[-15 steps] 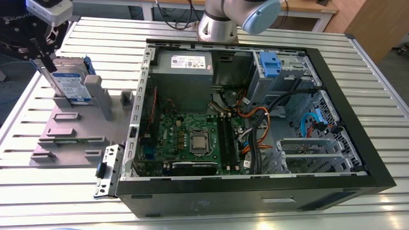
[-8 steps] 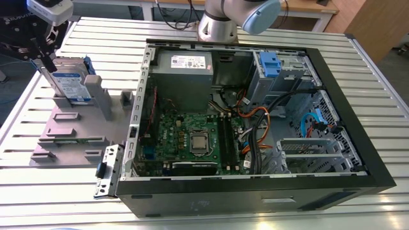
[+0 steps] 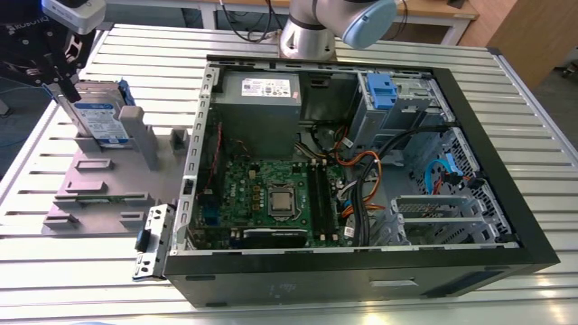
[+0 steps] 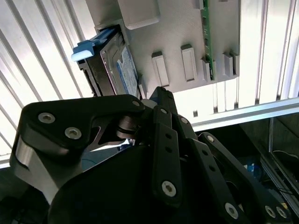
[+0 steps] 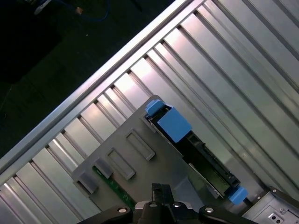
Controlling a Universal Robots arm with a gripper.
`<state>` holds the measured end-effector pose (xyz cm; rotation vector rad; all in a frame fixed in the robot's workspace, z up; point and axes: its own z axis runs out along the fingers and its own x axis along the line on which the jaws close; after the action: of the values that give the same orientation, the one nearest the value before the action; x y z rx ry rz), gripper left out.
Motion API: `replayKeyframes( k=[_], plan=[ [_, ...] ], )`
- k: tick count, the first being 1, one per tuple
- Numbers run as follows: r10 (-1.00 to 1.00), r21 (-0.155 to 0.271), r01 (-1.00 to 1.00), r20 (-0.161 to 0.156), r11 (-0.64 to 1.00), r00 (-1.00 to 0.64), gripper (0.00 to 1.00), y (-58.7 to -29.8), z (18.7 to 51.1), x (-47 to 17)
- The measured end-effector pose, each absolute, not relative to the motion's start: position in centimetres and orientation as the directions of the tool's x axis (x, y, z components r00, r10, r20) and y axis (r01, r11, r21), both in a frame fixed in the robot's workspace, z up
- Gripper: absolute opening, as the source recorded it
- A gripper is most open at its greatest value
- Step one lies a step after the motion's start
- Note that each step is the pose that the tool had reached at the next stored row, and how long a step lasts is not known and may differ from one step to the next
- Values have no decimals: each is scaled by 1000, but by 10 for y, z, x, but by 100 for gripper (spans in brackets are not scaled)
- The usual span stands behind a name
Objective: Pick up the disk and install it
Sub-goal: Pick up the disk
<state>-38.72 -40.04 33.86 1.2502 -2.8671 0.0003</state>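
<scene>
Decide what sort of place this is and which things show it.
Probably a robotics lab bench: a silver robot arm, an open black desktop computer case on a slatted aluminium table, and a blue-framed silver hard drive standing in a grey fixture.

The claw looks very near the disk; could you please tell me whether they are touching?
Cannot tell. In the exterior view the claw overlaps the top edge of the standing disk, and the second wrist view hides where they would meet.
</scene>
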Motion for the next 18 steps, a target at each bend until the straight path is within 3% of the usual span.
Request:
replayKeyframes(
  k=[18],
  plan=[
    [-756, 5, -756, 13, 654, -654, 11, -400, 339, -387]
  ],
)
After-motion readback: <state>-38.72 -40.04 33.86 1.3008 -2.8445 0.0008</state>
